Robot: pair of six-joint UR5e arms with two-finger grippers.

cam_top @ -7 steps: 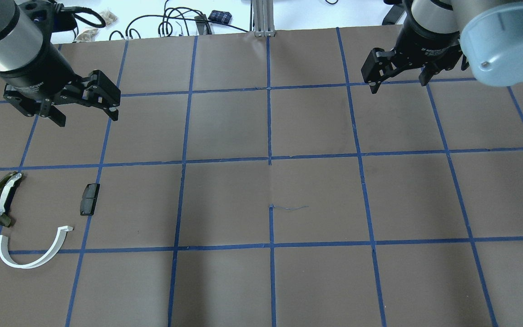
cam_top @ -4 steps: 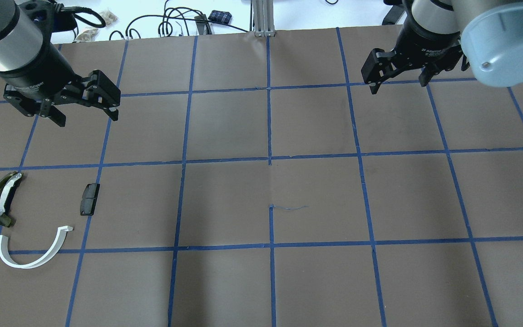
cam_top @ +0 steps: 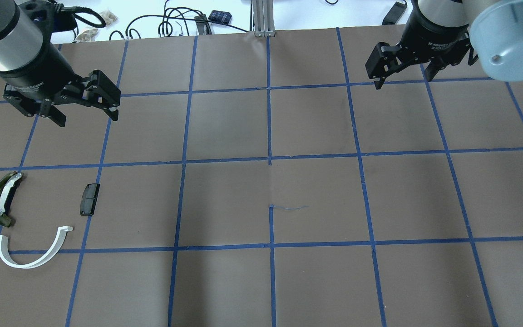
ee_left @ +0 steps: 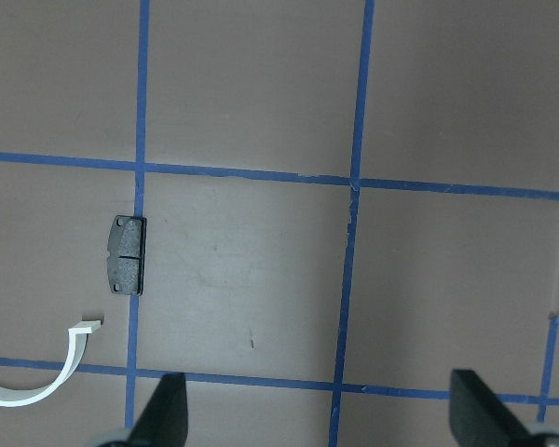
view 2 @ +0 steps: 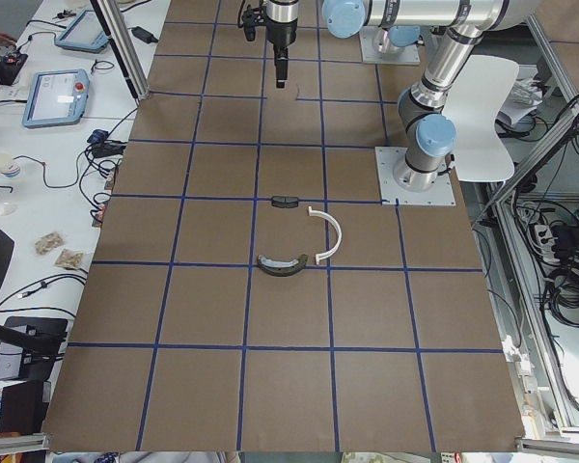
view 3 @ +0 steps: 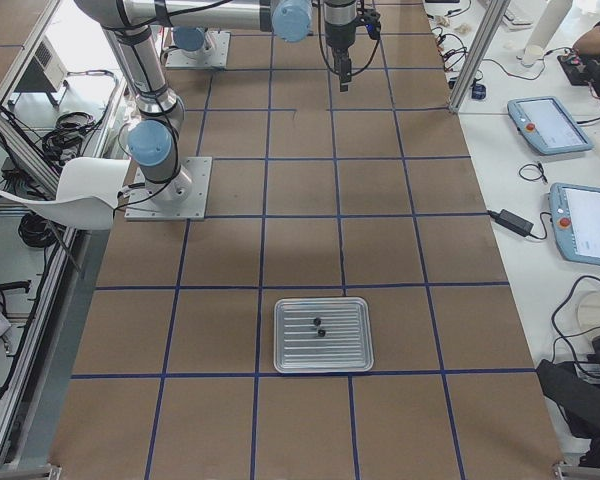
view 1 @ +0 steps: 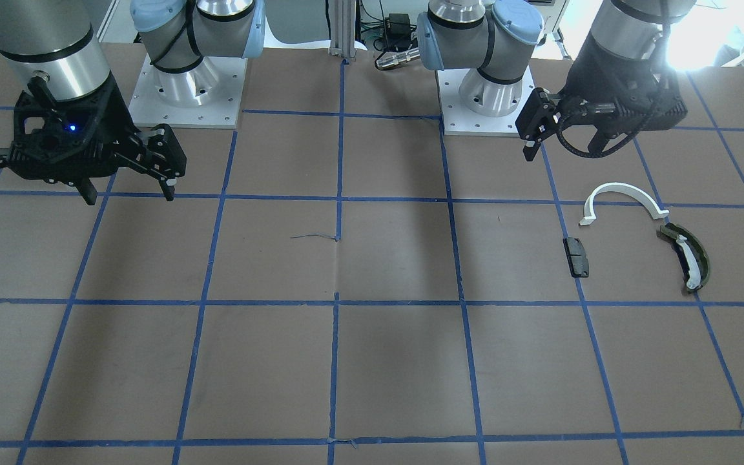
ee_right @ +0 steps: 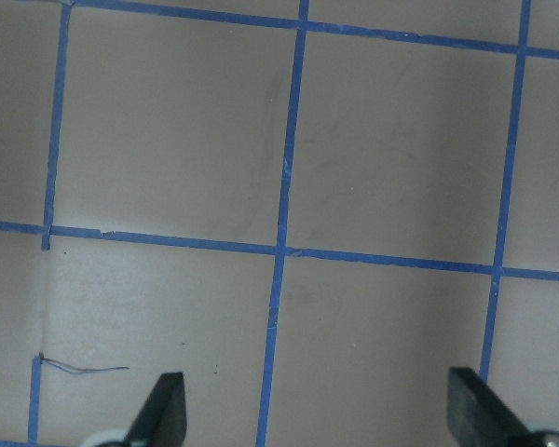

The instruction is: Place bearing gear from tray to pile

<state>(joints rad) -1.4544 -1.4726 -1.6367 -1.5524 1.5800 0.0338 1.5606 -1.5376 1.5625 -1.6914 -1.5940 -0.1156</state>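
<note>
The pile lies at the left of the overhead view: a white half-ring arc [cam_top: 32,254], a dark flat block [cam_top: 90,199] and an olive-green curved piece [cam_top: 2,199]. My left gripper [cam_top: 86,119] hangs open and empty above the table, on the far side of the pile. My right gripper [cam_top: 404,81] hangs open and empty at the far right. The metal tray [view 3: 345,350] shows whole only in the exterior right view, holding two small dark parts [view 3: 317,327]. I cannot tell which is the bearing gear. The left wrist view shows the block [ee_left: 128,254].
Brown table paper with a blue tape grid [cam_top: 269,159] covers the table. Cables and small items [cam_top: 170,22] lie beyond its far edge. Both arm bases [view 1: 485,84] stand at the robot's side. The tray sits far from both grippers, mostly past the overhead view's right edge.
My right gripper has risen a little. My left gripper and the pile have not moved.
</note>
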